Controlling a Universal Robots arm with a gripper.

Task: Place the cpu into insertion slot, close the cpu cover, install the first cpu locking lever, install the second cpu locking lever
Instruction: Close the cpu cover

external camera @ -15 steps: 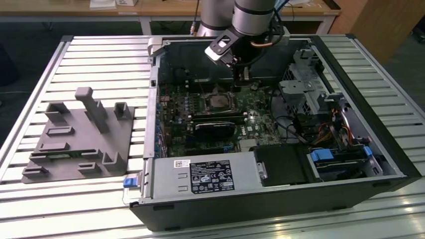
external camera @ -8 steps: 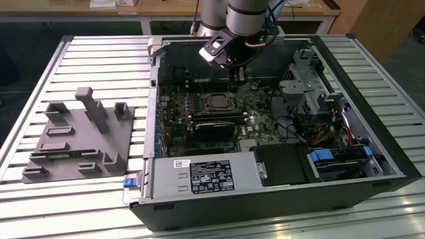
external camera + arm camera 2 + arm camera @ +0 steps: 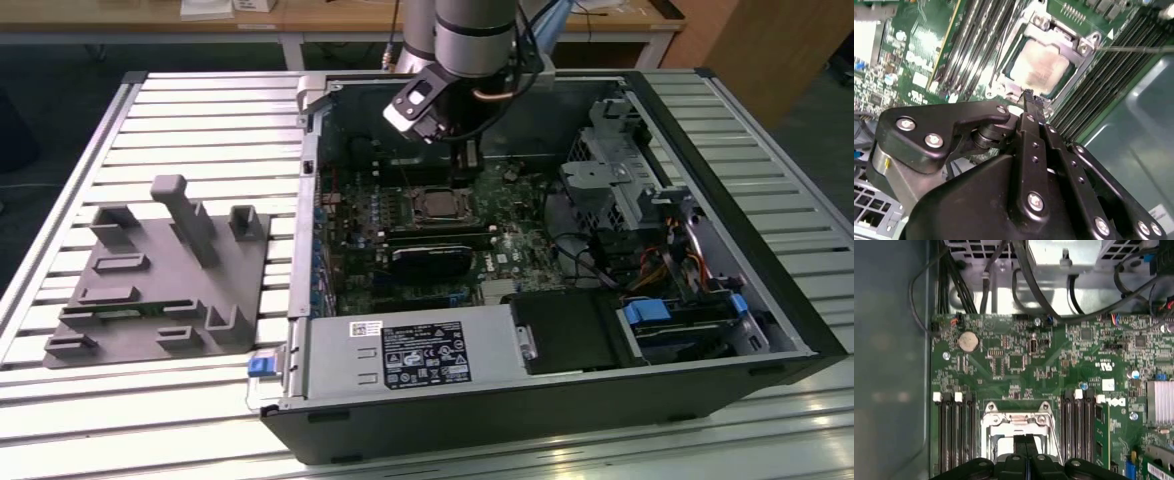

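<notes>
Exterior view: one arm (image 3: 461,40) comes down from twelve o'clock, its wrist pointing steeply down into the open computer case (image 3: 747,300), which lies flat on the slatted tabletop (image 3: 200,130). The one end effector (image 3: 463,174) hangs just at the twelve o'clock side of the insertion slot (image 3: 435,205), close above the green board. One black card (image 3: 434,262) sits at six o'clock of the slot. One grey fixture (image 3: 160,280) lies outside the case at nine o'clock, on the exterior view's left.

Second wrist view: the end effector (image 3: 1029,96) has its two fingers (image 3: 1026,145) pressed together with nothing between them. Their tips stand at the edge of the cpu cover (image 3: 1084,47), over its small tab; whether they touch it I cannot tell. The one cpu (image 3: 1041,62) lies in the slot, its pale face showing through the cut-out of the cover, which lies flat around it. Two thin wire levers show: one (image 3: 1002,47) alongside the cover, the other (image 3: 1134,49) reaching out over the memory slots (image 3: 1114,65).

First wrist view: the end effector (image 3: 1026,440) has its fingers together over the cover (image 3: 1016,419). Two banks of memory slots (image 3: 954,435) flank it, and one round coin battery (image 3: 968,341) sits farther off on the board.
</notes>
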